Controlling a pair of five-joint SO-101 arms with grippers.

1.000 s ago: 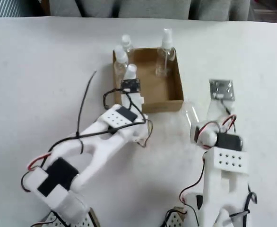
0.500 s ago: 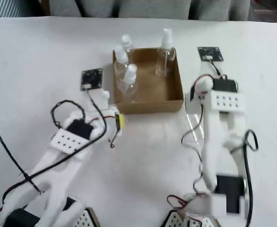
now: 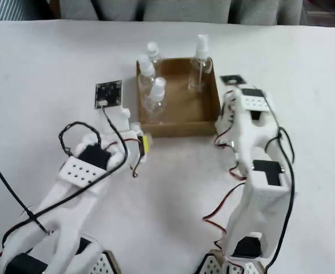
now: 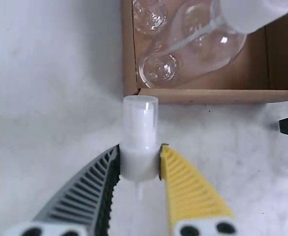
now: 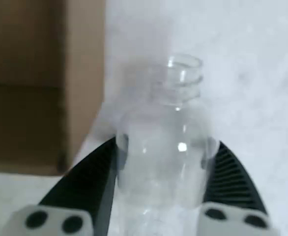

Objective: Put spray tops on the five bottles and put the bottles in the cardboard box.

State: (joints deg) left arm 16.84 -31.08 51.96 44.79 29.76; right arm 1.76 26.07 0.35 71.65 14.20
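The left gripper (image 4: 139,147) is clamping a white spray top (image 4: 140,123) upright, just off the cardboard box (image 3: 182,129) at its near left corner. The right gripper (image 5: 166,143) is squeezing an uncapped clear bottle (image 5: 183,78) beside the box's right wall. Four capped bottles (image 3: 156,94) are standing in the box, three crowding its left side. The white table (image 3: 42,68) is lying open around the box. Grey padded furniture (image 3: 184,8) is showing past its far edge.

capped bottles (image 3: 155,97) in cardboard box (image 3: 182,124), left arm (image 3: 79,174), right arm (image 3: 259,182) flanking, white table (image 3: 42,68)
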